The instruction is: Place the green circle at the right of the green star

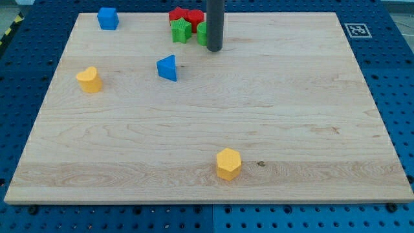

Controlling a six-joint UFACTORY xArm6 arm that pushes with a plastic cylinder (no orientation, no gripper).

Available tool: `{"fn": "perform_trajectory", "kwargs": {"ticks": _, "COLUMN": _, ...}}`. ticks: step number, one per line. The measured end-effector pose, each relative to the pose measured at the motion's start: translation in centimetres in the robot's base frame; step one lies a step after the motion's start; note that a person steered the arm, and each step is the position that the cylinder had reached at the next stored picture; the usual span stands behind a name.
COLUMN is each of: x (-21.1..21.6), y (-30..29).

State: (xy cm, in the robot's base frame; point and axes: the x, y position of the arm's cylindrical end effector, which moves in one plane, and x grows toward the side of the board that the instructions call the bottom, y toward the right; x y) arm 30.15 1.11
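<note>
The green star [181, 30] lies near the view's top, left of centre. The green circle [202, 34] sits just to its right, partly hidden behind my rod. My tip [215, 49] rests on the board right beside the green circle, at its right and slightly below. Two red blocks [185, 15] sit just above the green pair, touching them.
A blue cube [108, 18] is at the top left. A blue triangle [167, 68] lies below the green star. A yellow block [89, 79] is at the left. A yellow hexagon [228, 163] is near the bottom centre. A marker tag [356, 30] is off the board's top right corner.
</note>
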Motion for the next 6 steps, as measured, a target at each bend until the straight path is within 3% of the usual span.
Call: {"fn": "perform_trajectory", "kwargs": {"ticks": 6, "x": -0.6, "y": -2.2}}
